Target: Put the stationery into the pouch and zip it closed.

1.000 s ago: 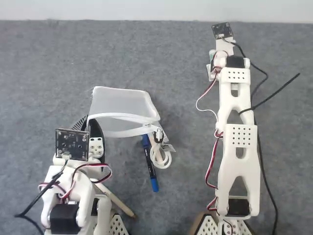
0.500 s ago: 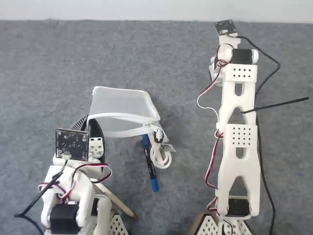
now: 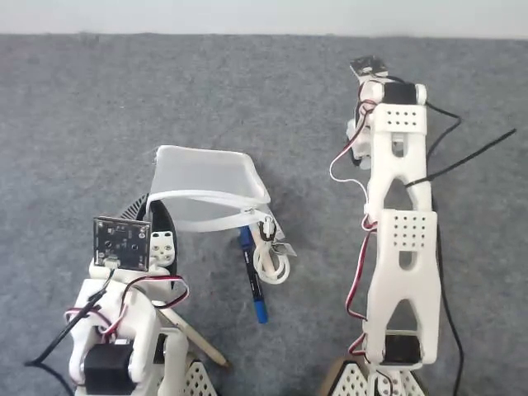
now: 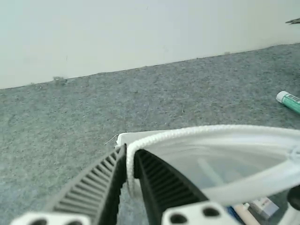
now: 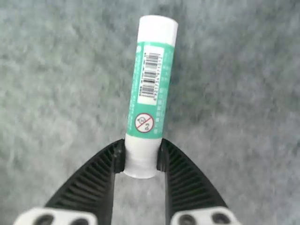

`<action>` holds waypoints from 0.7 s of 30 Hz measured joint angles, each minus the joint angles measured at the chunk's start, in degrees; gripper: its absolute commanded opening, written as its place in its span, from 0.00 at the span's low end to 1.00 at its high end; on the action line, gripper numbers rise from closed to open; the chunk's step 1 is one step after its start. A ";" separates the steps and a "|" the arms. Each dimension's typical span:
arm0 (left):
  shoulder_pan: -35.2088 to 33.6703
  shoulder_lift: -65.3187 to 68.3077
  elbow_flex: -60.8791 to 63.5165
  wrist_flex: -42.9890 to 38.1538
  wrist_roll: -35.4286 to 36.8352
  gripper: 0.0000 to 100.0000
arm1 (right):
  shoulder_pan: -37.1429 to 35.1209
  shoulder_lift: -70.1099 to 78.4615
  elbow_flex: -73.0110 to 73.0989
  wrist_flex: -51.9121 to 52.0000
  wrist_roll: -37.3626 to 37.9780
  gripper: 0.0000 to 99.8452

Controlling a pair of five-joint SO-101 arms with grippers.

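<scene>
Pinching the white pouch by its corded rim, the left gripper is closed tight on it (the mouth gapes open). A blue pen lies at that mouth on the grey table. Far right, the right gripper clamps one white end of a green glue stick, well apart from the pouch.

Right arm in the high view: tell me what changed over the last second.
The right arm swung its wrist end slightly right, then back left; the right gripper holds a green glue stick. The left gripper pinching the pouch rim, the pouch itself and the blue pen stayed put.
</scene>
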 measured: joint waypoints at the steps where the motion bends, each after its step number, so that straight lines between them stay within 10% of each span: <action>1: 0.00 0.00 0.00 0.00 0.00 0.01 | 0.00 -2.29 2.90 0.00 0.18 0.04; 21: -0.26 0.00 0.00 1.05 0.00 0.01 | -7.30 -16.09 22.07 -7.03 -0.97 0.16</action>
